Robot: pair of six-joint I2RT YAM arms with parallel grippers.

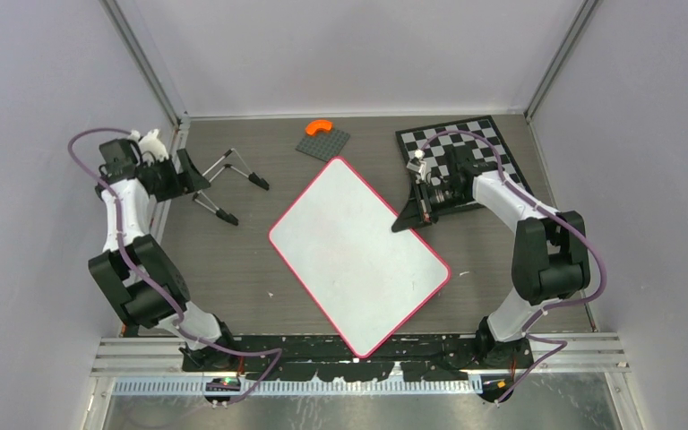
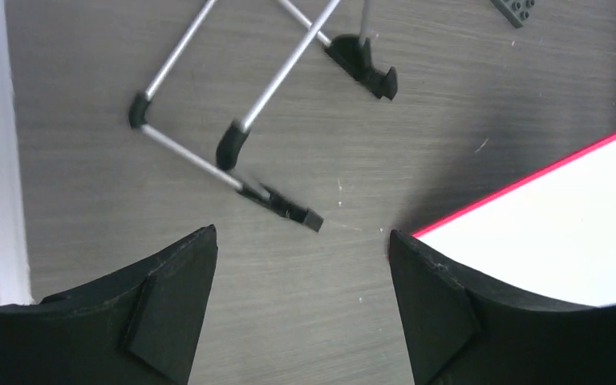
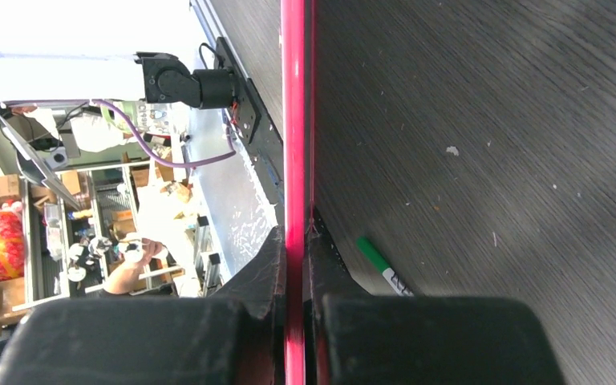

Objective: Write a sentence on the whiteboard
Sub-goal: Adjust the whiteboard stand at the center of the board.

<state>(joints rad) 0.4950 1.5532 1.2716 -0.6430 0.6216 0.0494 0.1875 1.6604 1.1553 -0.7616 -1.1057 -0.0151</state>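
Hovering at the far left over the dark grey wood-grain table (image 1: pixel 242 260) with the left gripper (image 2: pixel 301 237), spreading its black fingers (image 2: pixel 172 297) wide and gripping nothing. Facing, just beyond those fingers, a folding stand of thin silver metal rods with black rubber feet (image 2: pixel 282 76), lying apart from everything else. Passing, farther back, a small flat grey studded plate (image 1: pixel 324 141) carrying an orange curved piece (image 1: pixel 321 126). Finding in the middle the large white rectangular whiteboard with rounded corners and a thin red-pink rim (image 1: pixel 358 255), set diagonally across the table, showing a plain white face, one corner reaching almost to the near edge. Pinching that rim on the board's far-right side with the right gripper (image 3: pixel 295 233), pressing both fingers tight against the red edge. Glimpsing a green marker pen (image 3: pixel 373 255) on the table just beside the right finger, partly hidden by it. Ending behind the right arm at the black-and-white checkered board (image 1: pixel 479 143), partly covered by the wrist.
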